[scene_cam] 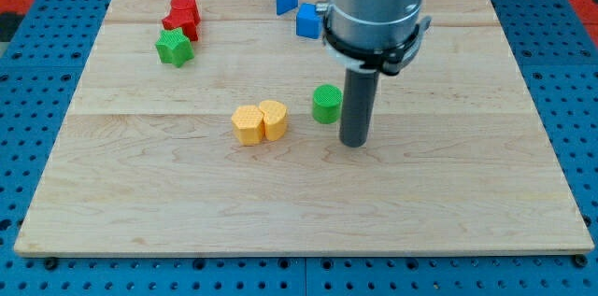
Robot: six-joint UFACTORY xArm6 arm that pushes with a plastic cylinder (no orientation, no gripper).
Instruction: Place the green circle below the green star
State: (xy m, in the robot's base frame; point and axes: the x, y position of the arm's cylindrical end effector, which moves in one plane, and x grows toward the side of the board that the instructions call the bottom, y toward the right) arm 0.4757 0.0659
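My tip point(353, 143) rests on the board, rod upright.
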